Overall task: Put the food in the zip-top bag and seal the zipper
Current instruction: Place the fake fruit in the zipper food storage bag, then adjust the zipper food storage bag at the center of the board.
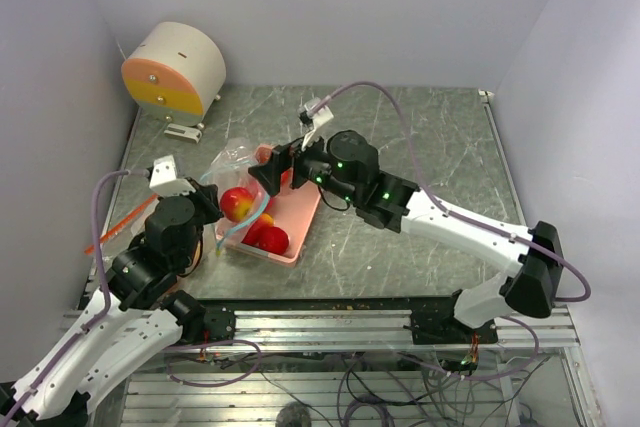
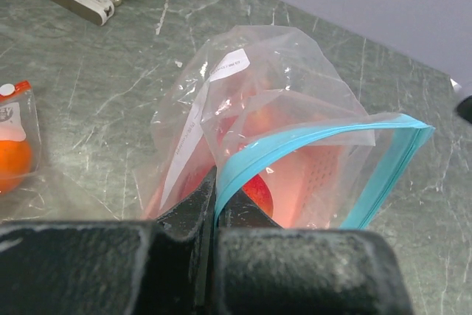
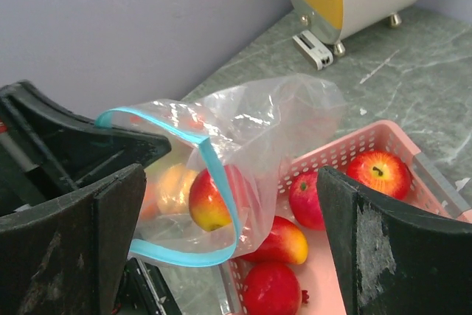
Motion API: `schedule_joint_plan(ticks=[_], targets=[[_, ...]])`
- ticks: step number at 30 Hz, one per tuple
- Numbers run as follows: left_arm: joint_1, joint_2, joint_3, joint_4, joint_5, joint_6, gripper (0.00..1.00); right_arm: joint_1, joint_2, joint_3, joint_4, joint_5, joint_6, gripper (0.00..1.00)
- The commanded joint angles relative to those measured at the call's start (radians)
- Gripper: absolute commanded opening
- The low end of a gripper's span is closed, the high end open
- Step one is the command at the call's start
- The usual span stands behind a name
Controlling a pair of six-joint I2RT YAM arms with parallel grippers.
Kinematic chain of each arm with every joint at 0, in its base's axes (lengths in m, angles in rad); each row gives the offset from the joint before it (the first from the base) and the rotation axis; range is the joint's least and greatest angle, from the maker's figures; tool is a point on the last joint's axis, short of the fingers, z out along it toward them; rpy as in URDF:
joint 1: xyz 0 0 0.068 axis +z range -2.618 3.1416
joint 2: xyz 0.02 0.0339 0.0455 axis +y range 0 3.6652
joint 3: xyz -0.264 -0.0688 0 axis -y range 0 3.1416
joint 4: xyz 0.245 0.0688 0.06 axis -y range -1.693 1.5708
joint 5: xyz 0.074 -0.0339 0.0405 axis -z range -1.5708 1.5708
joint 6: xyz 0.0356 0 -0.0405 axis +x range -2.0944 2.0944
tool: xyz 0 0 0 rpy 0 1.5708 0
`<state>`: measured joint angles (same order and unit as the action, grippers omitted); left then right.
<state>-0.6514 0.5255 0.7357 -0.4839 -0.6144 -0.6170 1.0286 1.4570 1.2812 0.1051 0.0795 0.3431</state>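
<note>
From above, we see the left claw at the near-left edge of the zip-top bag, which stands crumpled against the left end of the pink basket on the grey surface. A red-and-yellow apple shows through the plastic. The right claw hangs over the far side of the bag and basket, its jaws spread wide with nothing between them. In the left wrist view, the two fingers are pressed tight together on the zipper, pinching the teal strip where it meets the bag's near lip, so that the mouth arches up and open beyond them. A packet with something orange in it lies well apart on the left. In the right wrist view, the wide-set fingers frame the open mouth from the other side. Inside the bag sits the apple, with a paler orange fruit in the packet behind, and two red apples, a mango and a pomegranate lie in the basket just beside it. We judge that the loading step is done and the sealing is not yet begun. The next move calls for the right claw to close on the free side of the bag's mouth, while the left pinch holds the near lip up.
</note>
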Motion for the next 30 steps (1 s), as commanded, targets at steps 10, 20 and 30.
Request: schedule_joint_plan(ticks=[10,20,30], targets=[[0.004,-0.053,0.046,0.013,-0.070,0.005,0.07,0.011,0.269,0.182,-0.187,-0.114,0.050,0.87],[0.004,-0.094,0.093,-0.052,-0.341,0.081,0.07,0.016,0.361,0.279,-0.341,-0.033,0.005,0.21],[0.004,-0.113,0.205,-0.302,-0.561,0.100,0.07,-0.070,0.461,0.526,-0.373,-0.232,-0.082,0.33]])
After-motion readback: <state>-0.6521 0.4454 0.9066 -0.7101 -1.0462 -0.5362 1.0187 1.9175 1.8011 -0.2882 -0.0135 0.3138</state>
